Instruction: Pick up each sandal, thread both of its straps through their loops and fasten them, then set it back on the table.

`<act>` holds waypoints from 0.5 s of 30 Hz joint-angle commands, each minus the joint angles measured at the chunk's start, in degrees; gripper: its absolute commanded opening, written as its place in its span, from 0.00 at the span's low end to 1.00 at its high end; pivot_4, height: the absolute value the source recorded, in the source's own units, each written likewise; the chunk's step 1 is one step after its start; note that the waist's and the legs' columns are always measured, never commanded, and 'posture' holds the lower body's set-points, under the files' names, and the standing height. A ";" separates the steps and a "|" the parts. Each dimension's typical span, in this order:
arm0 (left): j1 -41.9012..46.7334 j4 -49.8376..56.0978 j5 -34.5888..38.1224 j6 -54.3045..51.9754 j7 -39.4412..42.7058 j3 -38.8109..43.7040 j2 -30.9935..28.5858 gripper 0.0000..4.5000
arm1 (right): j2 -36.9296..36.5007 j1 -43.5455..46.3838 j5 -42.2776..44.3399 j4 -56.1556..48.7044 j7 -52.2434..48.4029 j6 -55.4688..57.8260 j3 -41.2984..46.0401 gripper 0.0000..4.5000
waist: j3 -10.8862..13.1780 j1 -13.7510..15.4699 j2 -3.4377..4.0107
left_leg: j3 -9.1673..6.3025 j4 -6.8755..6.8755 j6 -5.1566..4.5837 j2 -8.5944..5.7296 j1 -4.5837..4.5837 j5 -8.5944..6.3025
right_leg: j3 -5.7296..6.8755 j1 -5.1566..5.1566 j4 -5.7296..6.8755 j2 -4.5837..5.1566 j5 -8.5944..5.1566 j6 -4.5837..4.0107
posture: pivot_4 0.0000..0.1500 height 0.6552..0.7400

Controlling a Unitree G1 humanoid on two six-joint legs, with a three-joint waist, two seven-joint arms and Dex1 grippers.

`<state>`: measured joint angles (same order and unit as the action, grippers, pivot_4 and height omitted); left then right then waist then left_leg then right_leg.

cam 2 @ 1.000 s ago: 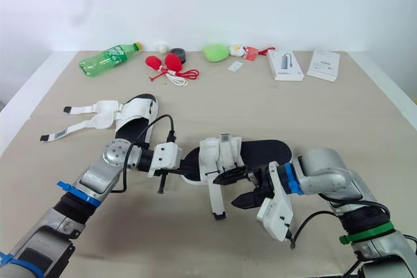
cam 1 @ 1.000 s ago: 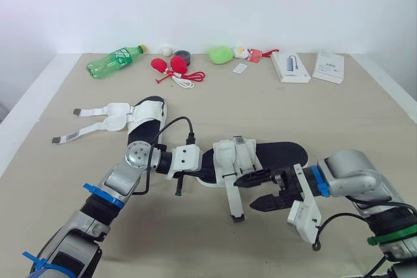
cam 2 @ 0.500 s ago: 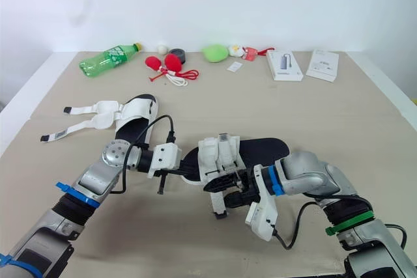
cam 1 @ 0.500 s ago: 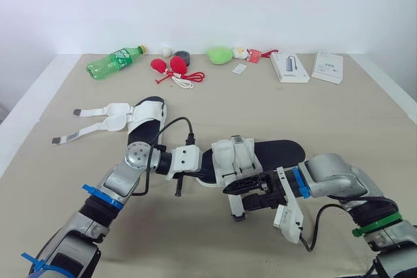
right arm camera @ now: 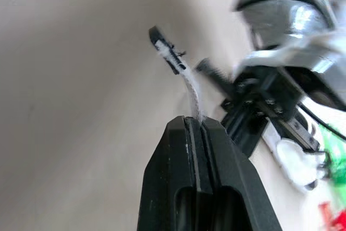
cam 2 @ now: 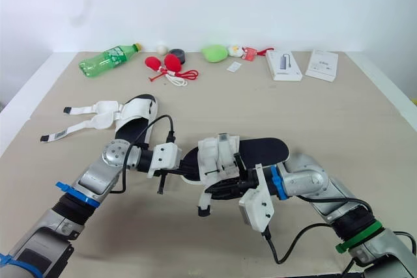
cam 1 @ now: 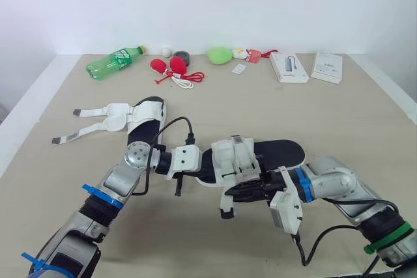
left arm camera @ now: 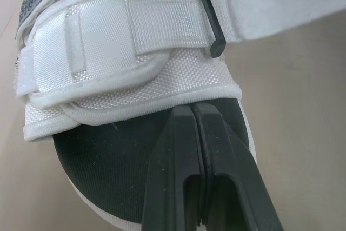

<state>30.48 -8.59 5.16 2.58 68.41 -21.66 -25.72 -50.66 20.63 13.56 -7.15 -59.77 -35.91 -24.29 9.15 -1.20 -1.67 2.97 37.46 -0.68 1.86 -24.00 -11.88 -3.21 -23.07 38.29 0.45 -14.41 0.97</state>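
One sandal (cam 1: pixel 277 153), black-soled with white straps, lies at the table's middle. My left gripper (cam 1: pixel 206 171) is shut, its tips resting on the insole (left arm camera: pixel 108 155) at the toe end, just under the front strap pad (left arm camera: pixel 124 52). From the right, my right gripper (cam 1: pixel 237 191) is shut on the sandal's loose strap (right arm camera: pixel 190 87), and the strap's dark end (cam 1: pixel 223 212) hangs clear on the near side. The second sandal (cam 1: pixel 146 120) lies further left with both straps (cam 1: pixel 88 125) spread open.
Along the far edge stand a green bottle (cam 1: pixel 114 62), red objects with a cord (cam 1: pixel 172 68), a tape roll (cam 1: pixel 182 55), a green soft object (cam 1: pixel 220 55) and two white boxes (cam 1: pixel 290 67) (cam 1: pixel 328 67). Bare table lies to the right.
My right gripper went from wide open to shut on the strap and moved left along the sandal's near side, carrying the strap's end leftward. The left arm stayed put.
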 commanded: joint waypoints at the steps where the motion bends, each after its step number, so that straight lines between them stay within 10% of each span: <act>1: -0.10 -1.04 -1.07 0.03 0.81 -1.15 -0.04 0.00 | 1.44 0.37 11.35 -7.92 3.21 18.21 4.30 0.01 | 0.00 0.02 0.00 | -0.01 0.00 0.00 0.01 0.00 0.00 | 0.01 0.00 0.00 0.01 0.01 0.00 | 1.00 1.00; 15: -0.07 -1.27 -1.14 0.47 0.42 -1.19 0.65 0.00 | 8.19 7.55 13.08 -5.97 8.80 54.99 9.37 0.01 | -0.01 0.02 0.01 | 0.04 0.04 -0.02 -0.04 -0.10 0.02 | 0.19 -0.09 -0.01 -0.13 -0.02 0.24 | 1.00 1.00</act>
<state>30.84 -9.66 5.13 3.46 68.48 -21.66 -25.21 -43.11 26.12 27.22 -13.69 -52.16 16.49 -17.32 9.15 -1.18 -1.66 3.01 37.49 -0.70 1.82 -24.11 -11.86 -3.02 -23.16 38.28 0.31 -14.42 1.20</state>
